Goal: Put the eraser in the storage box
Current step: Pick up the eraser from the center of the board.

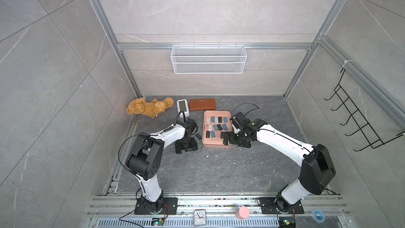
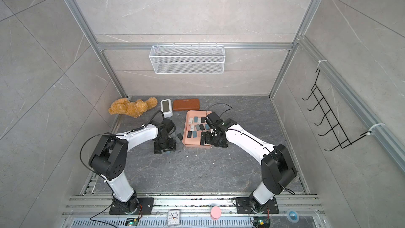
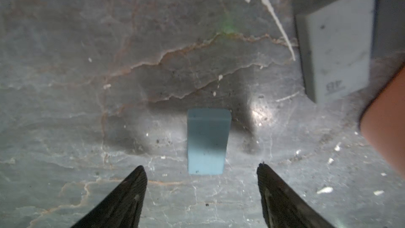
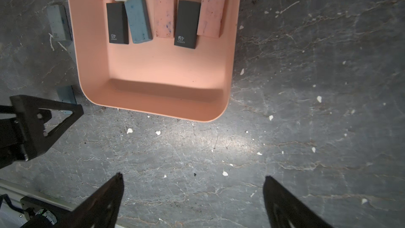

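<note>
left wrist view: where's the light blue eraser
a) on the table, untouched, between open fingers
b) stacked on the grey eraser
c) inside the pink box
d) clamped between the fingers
a: the light blue eraser rests on the dark table, and the left gripper has its fingers spread to either side of the eraser's near end without touching it.

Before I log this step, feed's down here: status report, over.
Left pincer open, blue eraser on table, centred just ahead of its tips, ungripped. Right pincer open, empty, by the storage box. Grey eraser lies aside, clear.
</note>
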Robot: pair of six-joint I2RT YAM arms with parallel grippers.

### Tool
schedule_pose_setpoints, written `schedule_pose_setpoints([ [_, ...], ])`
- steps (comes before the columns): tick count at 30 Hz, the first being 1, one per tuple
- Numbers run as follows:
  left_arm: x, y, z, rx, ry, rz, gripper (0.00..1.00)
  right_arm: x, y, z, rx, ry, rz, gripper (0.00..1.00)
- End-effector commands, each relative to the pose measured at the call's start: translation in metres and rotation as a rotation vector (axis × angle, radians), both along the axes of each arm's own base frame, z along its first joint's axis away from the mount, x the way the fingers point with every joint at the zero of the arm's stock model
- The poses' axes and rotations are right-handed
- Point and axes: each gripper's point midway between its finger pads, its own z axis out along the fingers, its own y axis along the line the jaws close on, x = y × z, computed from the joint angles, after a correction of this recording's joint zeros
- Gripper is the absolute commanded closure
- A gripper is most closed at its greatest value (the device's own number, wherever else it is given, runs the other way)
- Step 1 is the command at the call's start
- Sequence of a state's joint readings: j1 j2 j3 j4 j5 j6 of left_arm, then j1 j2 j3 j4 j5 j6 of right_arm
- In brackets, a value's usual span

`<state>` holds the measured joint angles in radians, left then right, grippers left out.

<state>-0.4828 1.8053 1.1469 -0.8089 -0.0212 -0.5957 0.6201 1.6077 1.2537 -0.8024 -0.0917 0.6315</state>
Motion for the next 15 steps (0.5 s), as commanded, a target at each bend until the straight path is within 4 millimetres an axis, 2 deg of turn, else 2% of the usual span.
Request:
schedule_pose_setpoints([
  [1,0.006,0.004,0.001,0.047,0.006,-0.043,0.25,-0.003,-0.003,0.005,0.012,-0.012,0.001,0.00],
  [6,0.008,0.003,-0.007,0.052,0.019,-0.052,0.39,-0.007,-0.006,0.003,0.007,-0.012,-0.004,0.00],
  [11,0.006,0.005,-0.010,0.062,0.025,-0.058,0.66,-0.007,-0.008,0.004,0.005,-0.018,-0.007,0.00],
  [15,0.004,0.005,-0.012,0.059,0.027,-0.060,0.76,-0.005,-0.006,0.006,0.008,-0.022,-0.006,0.00],
])
